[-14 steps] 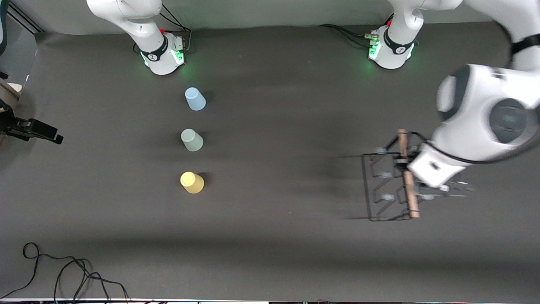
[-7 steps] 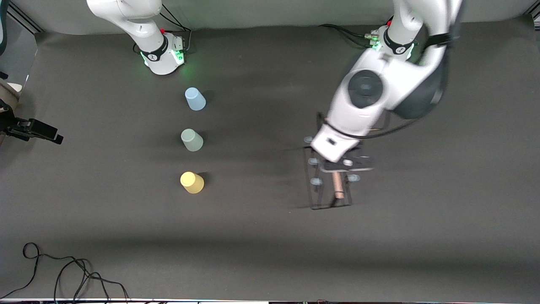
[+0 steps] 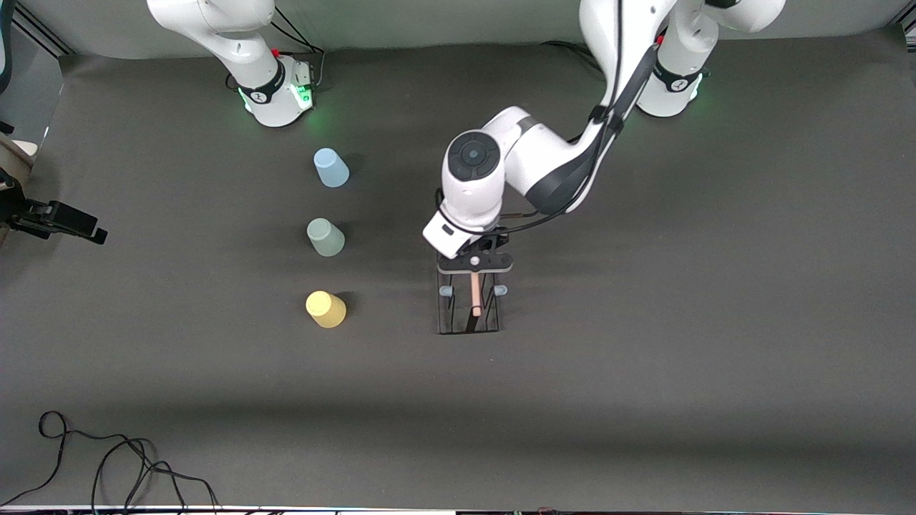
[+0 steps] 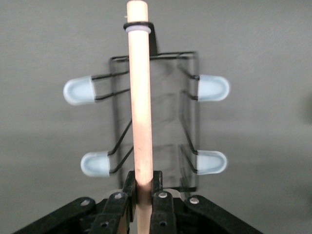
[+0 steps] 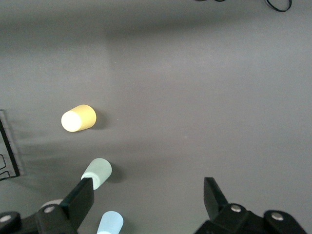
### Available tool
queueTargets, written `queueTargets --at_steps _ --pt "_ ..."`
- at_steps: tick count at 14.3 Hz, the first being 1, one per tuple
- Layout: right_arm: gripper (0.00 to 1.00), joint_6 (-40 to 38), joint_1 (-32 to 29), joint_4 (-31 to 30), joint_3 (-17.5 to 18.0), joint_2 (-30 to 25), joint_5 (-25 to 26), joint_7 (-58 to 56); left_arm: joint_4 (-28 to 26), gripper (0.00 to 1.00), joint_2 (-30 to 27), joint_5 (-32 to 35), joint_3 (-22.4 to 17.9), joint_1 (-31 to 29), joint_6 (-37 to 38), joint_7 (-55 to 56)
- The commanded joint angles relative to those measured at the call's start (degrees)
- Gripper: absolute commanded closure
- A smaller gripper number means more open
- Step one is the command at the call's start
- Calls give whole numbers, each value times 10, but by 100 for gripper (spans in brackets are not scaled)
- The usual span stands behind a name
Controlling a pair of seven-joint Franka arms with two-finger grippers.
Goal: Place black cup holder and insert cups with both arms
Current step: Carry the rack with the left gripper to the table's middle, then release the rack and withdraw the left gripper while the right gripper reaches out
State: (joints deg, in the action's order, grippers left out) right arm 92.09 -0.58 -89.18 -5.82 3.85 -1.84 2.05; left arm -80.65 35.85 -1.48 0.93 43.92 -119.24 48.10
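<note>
Beside the row of three cups [image 3: 326, 237], toward the left arm's end of the table, lower the black cup holder [image 3: 469, 311] slow and flat, left gripper [image 3: 475, 266] squeezed tight on its wooden rod [image 4: 140, 102], right gripper [image 5: 146, 197] wide open, waiting high over those cups.

Dark table [image 3: 644, 400], loose black cable [image 3: 107, 465]
</note>
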Motion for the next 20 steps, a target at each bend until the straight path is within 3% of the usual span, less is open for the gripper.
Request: queueTargets --at_steps 1,7,8,9,12,14,17,20 --pt "0 -8 -1 9 -1 4 -6 -2 21 100 17 -1 1 -2 3 37" --pt "0 -8 -1 9 -1 3 -6 -2 20 100 19 -1 4 -2 3 48" --pt "0 -8 -1 9 -1 4 -6 -2 21 45 19 -2 4 -2 3 49" --pt "0 -8 -1 9 -1 4 -6 -2 21 3 19 -2 4 -2 3 49" --pt "0 -8 -1 9 -2 3 -6 -3 34 0 11 2 4 -3 12 42" --pt "0 -8 -1 9 -1 4 -6 -2 80 0 7 2 4 -5 43 41" --pt "0 -8 -1 9 -1 4 -6 -3 165 0 -1 -2 3 -35 176 -3" --pt "0 -7 3 -1 -1 -2 -7 5 167 0 -59 -5 3 -112 273 -165"
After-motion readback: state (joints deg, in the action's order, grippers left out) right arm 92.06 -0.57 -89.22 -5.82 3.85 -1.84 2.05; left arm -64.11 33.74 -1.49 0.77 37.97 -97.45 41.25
